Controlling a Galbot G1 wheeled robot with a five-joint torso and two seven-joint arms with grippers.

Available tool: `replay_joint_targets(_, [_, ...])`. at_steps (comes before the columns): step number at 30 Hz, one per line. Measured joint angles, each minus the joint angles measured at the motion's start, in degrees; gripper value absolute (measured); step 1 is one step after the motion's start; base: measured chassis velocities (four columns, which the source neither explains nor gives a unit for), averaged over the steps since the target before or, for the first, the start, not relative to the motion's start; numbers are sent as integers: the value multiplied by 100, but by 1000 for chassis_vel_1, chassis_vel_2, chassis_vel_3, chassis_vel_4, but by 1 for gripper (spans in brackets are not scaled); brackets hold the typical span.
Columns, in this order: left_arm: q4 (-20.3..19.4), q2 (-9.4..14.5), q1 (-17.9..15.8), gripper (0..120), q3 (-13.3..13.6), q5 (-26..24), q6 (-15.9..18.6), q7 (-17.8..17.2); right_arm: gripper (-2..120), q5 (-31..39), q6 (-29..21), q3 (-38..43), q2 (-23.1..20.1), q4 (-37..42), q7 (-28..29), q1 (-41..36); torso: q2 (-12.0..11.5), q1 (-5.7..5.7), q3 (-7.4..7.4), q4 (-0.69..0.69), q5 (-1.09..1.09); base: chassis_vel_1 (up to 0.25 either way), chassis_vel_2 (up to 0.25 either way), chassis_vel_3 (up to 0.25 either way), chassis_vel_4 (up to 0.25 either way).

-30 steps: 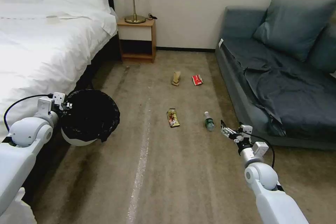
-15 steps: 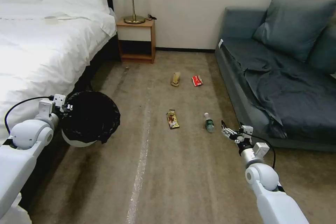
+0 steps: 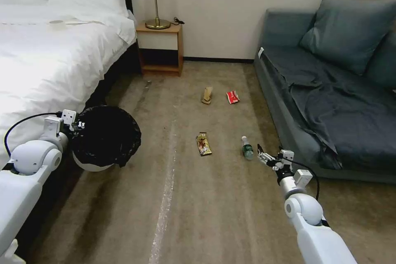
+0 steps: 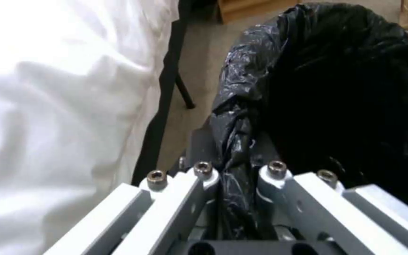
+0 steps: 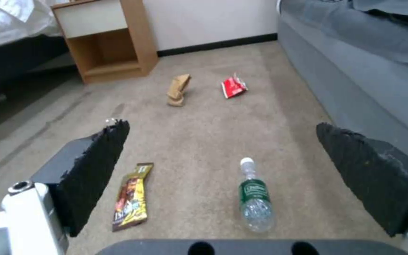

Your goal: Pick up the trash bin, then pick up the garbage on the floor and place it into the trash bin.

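Bin pickup looks done: the left gripper (image 4: 237, 177) is pinched on the bag-covered rim of the trash bin (image 3: 106, 136), fingers either side of the black liner fold. The bin hangs tilted at the near left, beside the bed (image 3: 49, 57), mouth facing toward the middle of the room.

Step in hand, as I judge it: going for the first piece of garbage. The right gripper (image 3: 264, 157) hovers low over the carpet (image 3: 185, 214) at the near right, pads spread wide and holding nothing. The bottle (image 3: 247, 148) lies on the floor just left of and slightly beyond it, cap pointing toward the far wall. In the right wrist view the bottle (image 5: 255, 198) sits between the two open pads (image 5: 95, 170) but below them, not touched.

Other litter, all still on the floor: snack wrapper (image 3: 203, 144) left of the bottle; paper bag (image 3: 206, 95) and red packet (image 3: 232, 97) farther off, near the nightstand (image 3: 160, 47). The sofa (image 3: 330, 103) runs along the right.

Next move calls for: lower the right gripper, centre it across the bottle's body, close. Bottle is round and may roll, so pads should go across it, not along. Then carry it left to the bin mouth.
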Motion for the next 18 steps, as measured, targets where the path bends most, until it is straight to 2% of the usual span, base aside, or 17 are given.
replay_joint_targets(8, [24, 24, 7, 4, -29, 4, -116, 82, 100, 0, -1, -3, 19, -43, -9, 18, 0, 0, 0, 0, 0, -64, 73, 61, -56])
replay_joint_targets(10, [43, -12, 9, 4, -29, 37, -216, 132, 100, 3, 9, 2, 28, -73, -19, 17, 0, 0, 0, 0, 0, -47, 66, 50, -46])
replay_joint_targets(18, [77, -87, -3, 4, -13, 103, -232, 132, 100, 18, 22, 21, 33, -83, -41, -8, 0, 0, 0, -1, 0, -53, 39, 52, -51])
